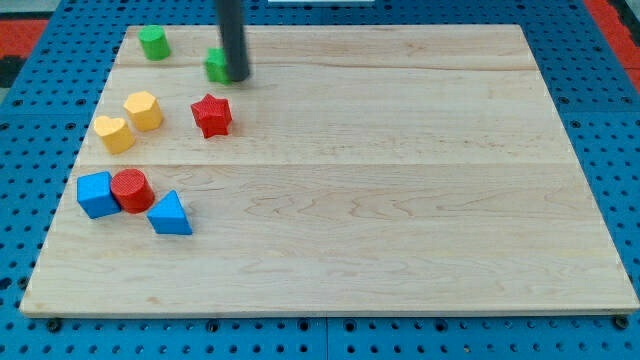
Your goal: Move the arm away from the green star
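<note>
The green star (215, 65) lies near the view's top left on the wooden board (400, 200), partly hidden behind my dark rod. My tip (237, 77) rests on the board right against the star's right side. A second green block (153, 43), shape unclear, sits further left near the board's top edge.
A red star (211, 115) lies below the tip. A yellow hexagon (144, 110) and a yellow heart (114, 133) sit at left. A blue cube (97, 194), red cylinder (131, 190) and blue triangle (170, 214) cluster at lower left.
</note>
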Robot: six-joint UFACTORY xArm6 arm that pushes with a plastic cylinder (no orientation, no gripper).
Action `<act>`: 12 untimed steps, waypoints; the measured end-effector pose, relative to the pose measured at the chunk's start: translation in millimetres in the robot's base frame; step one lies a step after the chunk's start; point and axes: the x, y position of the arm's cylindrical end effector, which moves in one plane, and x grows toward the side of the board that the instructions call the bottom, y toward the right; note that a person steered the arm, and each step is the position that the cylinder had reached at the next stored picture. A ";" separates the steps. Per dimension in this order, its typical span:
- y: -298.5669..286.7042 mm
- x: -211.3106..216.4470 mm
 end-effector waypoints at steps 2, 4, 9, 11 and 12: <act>-24.2 -19.7; 5.0 -19.7; 166.9 1.1; 195.2 1.1; 208.7 1.1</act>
